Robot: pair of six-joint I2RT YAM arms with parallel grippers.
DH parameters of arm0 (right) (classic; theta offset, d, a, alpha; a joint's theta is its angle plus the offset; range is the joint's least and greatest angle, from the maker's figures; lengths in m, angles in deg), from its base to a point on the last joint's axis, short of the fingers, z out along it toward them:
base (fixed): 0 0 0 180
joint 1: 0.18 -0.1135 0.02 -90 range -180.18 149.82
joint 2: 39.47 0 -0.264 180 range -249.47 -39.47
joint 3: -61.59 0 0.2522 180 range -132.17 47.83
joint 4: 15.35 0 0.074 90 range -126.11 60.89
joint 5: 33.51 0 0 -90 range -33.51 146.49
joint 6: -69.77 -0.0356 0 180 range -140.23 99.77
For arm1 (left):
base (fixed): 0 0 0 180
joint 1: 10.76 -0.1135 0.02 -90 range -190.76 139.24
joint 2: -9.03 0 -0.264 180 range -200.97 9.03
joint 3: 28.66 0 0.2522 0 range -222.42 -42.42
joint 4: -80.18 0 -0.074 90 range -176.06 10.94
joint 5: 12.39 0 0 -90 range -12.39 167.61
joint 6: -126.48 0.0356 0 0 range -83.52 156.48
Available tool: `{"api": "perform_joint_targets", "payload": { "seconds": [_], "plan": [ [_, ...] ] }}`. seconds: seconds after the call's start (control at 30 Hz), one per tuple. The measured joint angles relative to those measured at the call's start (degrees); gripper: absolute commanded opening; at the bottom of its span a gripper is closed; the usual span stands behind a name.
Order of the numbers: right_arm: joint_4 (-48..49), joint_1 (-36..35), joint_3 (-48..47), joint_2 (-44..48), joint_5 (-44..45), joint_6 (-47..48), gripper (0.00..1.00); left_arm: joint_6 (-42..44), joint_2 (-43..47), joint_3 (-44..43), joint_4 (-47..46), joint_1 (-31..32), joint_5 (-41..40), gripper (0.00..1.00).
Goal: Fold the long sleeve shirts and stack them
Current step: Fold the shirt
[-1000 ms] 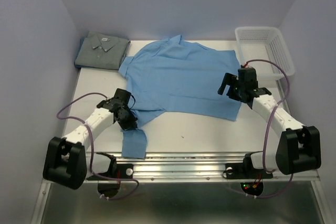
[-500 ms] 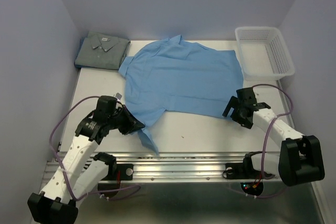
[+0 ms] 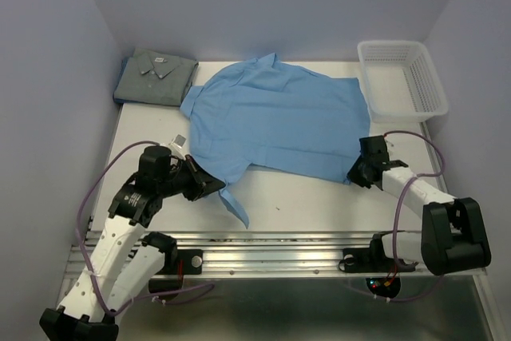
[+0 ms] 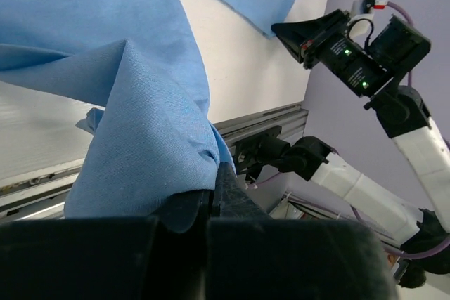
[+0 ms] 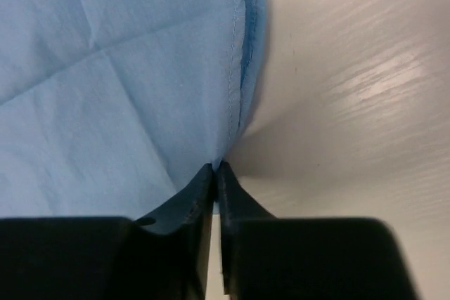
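While the sky-blue shirt (image 3: 275,121) lies spread across the desk (image 3: 319,197), its length running left to right, the left pincer (image 3: 215,188) clamps its near sleeve and the right pincer (image 3: 357,175) pinches its near hem corner. The grey-blue shirt (image 3: 156,77) sits folded at the far left.
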Motion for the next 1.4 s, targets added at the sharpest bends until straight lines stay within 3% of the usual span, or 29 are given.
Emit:
{"api": "perform_joint_targets", "payload": {
  "seconds": [0.37,0.63,0.83,1.07,1.4],
  "plan": [
    [-9.3,0.0,4.3,21.0,-2.5,-2.8,0.01,-1.4,4.8,0.0,2.2,0.0,0.2,0.00],
    [-13.5,0.0,1.3,17.9,-2.3,-3.3,0.01,-1.1,3.4,0.0,-0.9,0.0,0.2,0.00],
    [-12.1,0.0,-1.7,15.0,-1.6,-2.7,0.01,4.3,-9.9,-3.1,-9.7,0.1,-0.8,0.00],
    [-6.6,0.0,-6.8,10.5,-0.2,0.8,0.01,18.6,-32.7,-20.6,-19.5,0.1,-3.9,0.00],
    [0.0,0.0,-12.5,2.7,2.6,3.5,0.01,33.3,-57.0,-44.4,-18.7,0.0,-6.8,0.00]
  ]
}}
